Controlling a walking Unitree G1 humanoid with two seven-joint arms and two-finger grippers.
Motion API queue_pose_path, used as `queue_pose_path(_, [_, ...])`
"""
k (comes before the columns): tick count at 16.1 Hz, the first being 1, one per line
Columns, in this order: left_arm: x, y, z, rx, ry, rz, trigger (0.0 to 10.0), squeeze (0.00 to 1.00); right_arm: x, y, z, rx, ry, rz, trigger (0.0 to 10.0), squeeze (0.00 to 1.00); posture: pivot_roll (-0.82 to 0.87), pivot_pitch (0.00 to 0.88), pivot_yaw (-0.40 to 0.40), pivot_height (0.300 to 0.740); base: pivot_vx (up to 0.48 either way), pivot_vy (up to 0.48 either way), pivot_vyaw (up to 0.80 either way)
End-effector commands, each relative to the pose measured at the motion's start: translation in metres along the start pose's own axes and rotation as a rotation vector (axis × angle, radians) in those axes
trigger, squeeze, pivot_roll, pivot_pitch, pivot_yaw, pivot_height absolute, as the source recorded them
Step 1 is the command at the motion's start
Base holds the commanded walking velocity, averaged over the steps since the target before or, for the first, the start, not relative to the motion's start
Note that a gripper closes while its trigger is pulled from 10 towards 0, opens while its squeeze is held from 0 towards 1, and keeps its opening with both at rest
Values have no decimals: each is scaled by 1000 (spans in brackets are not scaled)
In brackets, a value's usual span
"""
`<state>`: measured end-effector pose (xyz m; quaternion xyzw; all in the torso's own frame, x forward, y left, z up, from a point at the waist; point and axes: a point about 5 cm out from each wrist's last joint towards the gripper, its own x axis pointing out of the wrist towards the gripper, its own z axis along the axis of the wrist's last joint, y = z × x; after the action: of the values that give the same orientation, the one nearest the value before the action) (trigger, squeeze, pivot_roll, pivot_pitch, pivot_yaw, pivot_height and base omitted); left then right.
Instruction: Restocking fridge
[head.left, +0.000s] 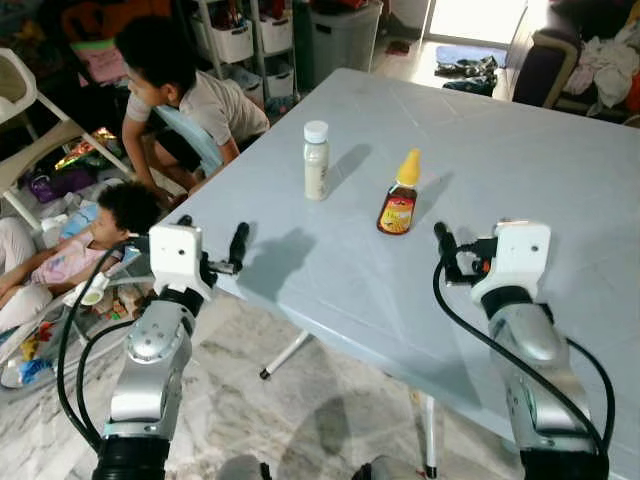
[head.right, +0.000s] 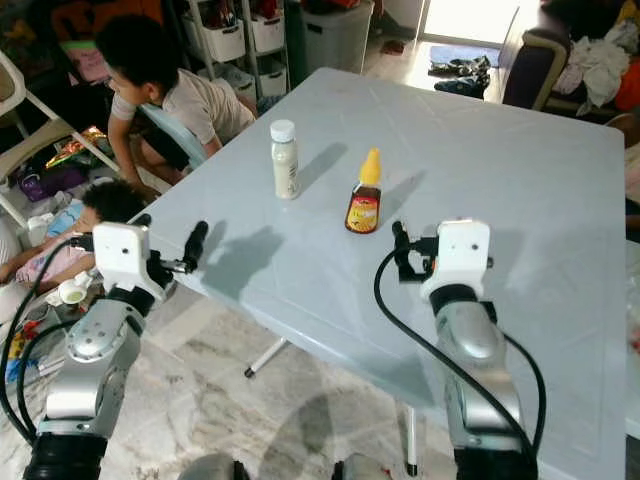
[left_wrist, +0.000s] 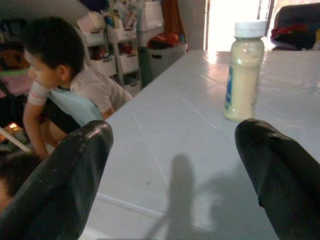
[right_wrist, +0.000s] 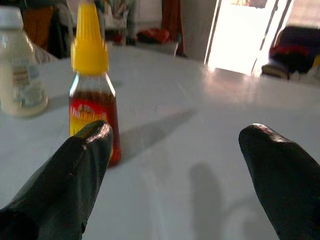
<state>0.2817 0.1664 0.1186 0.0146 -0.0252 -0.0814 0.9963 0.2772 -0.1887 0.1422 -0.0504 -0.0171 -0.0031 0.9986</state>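
Observation:
A white-capped bottle of pale liquid (head.left: 316, 160) stands upright on the light grey table (head.left: 520, 150). To its right stands a brown sauce bottle with a yellow nozzle cap (head.left: 400, 195). My left gripper (left_wrist: 172, 170) hovers open at the table's near left edge, aimed left of the white bottle (left_wrist: 243, 70), still well short of it. My right gripper (right_wrist: 175, 170) is open over the table; the sauce bottle (right_wrist: 92, 85) stands just ahead, beside one finger (right_wrist: 75, 170). Neither gripper holds anything.
A person sits on the floor at the table's left side (head.left: 185, 95), and another lies on the floor (head.left: 110, 225) beside my left arm. Shelves with bins (head.left: 240, 40), a grey bin (head.left: 345, 35) and a sofa with clothes (head.left: 590, 60) stand behind.

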Motion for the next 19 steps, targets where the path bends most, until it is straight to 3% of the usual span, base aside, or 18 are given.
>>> queue_pose_path(1, [0, -2, 3, -4, -1, -14, 10000, 0, 10, 4, 8, -8, -33, 20, 10000, 0, -71, 0, 27, 716, 0, 0, 0])
queue_pose_path(6, [0, -4, 6, 1, 1, -29, 10000, 0, 46, 19, 27, -4, -83, 86, 10000, 0, -49, 0, 27, 716, 0, 0, 0])
queue_pose_path(9, [-3, -3, 7, 5, 7, -30, 10000, 0, 51, 27, 24, -13, -72, 125, 10000, 0, -40, 0, 29, 716, 0, 0, 0])
queue_pose_path(16, [-10, -1, 8, 10, 27, -35, 10000, 0, 62, 28, 26, -37, -82, 126, 10000, 0, -30, 31, 38, 716, 0, 0, 0])
queue_pose_path(19, [-14, -1, 8, 17, 44, -44, 10000, 0, 73, 33, 28, -38, -90, 138, 10000, 0, -15, 58, 46, 716, 0, 0, 0])
